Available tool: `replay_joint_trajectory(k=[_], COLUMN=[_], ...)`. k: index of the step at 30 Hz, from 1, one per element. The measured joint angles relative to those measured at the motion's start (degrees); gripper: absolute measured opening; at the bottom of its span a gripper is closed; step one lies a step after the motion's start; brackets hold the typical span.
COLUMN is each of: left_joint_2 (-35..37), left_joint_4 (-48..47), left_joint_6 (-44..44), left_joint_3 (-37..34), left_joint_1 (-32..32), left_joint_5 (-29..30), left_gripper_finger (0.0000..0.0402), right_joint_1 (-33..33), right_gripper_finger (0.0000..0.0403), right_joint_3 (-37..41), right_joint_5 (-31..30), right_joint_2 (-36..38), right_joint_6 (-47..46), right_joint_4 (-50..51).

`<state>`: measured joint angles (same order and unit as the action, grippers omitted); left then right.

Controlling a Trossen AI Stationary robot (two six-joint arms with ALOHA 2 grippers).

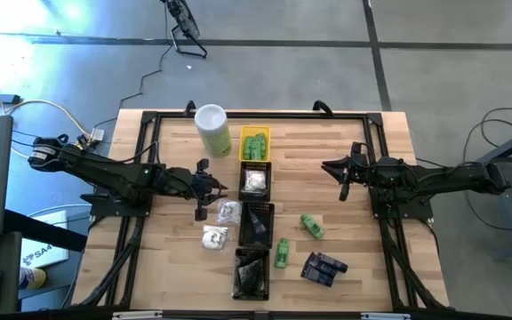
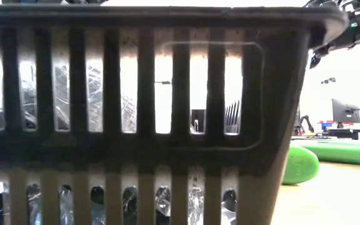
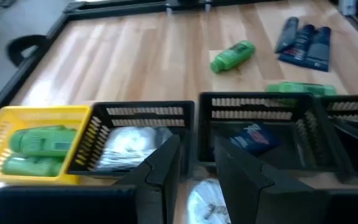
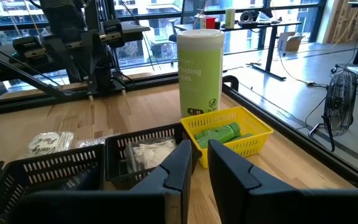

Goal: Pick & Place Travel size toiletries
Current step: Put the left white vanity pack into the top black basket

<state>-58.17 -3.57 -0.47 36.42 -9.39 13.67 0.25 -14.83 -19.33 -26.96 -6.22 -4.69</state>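
High view: toiletries scattered round a column of four trays at mid-worktop. Green bottles inside yellow tray at the column's far end, beside pale-green canister. White wrapped piece in next tray, a black one. Dark packet in third tray, seen from left wrist view. Clear crinkly wrap in nearest tray. Two more white wrapped pieces loose on the worktop left of the trays, one just beside the third tray, another a little nearer. Right of the trays, two loose green bottles: one lying tilted, one just beside the nearest tray. Dark blue packets farther right, near the front edge.

Left tool hovering left of the white-piece tray, above the loose wrapped pieces; fingers slightly apart, holding nothing. Right tool well right of the trays over bare worktop, fingers close together with a narrow gap, gripping nothing.

Low view: mostly filled by a black slotted tray wall, with green bottles lying on the worktop beyond its right side.
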Motion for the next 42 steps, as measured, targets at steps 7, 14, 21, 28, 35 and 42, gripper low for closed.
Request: replay_joint_trajectory(k=[7, 14, 21, 28, 35, 42], left_joint_2=[0.0, -0.5, -3.9, -5.4, -5.2, -5.2], left_joint_4=[0.8, 0.3, 0.5, 1.1, -0.1, -1.2], left_joint_6=[0.0, -0.9, 0.0, -0.5, -1.4, -1.5], left_joint_3=[0.0, 0.0, 0.1, 2.9, 4.3, 4.3], left_joint_1=[0.0, 0.0, 0.0, 0.0, 0.0, 0.0], left_joint_5=[-0.9, -0.8, 1.0, 1.6, 1.3, 1.2], left_gripper_finger=[0.0097, 0.0097, 0.0097, 0.0105, 0.0183, 0.0273], right_joint_1=[0.0, 0.0, 0.0, 0.0, 0.0, 0.0], right_gripper_finger=[0.0046, 0.0046, 0.0046, 0.0046, 0.0046, 0.0046], right_joint_3=[0.0, 0.0, 0.0, 0.0, 0.0, 0.0], right_joint_5=[0.0, 0.0, 0.0, 0.0, 0.0, 0.0], right_joint_2=[0.0, 0.0, 0.0, 0.0, 0.0, 0.0], right_joint_6=[0.2, 0.2, 0.2, 0.0, 0.0, 0.0], right_joint_4=[0.0, 0.0, -0.2, -0.2, -0.2, -0.1])
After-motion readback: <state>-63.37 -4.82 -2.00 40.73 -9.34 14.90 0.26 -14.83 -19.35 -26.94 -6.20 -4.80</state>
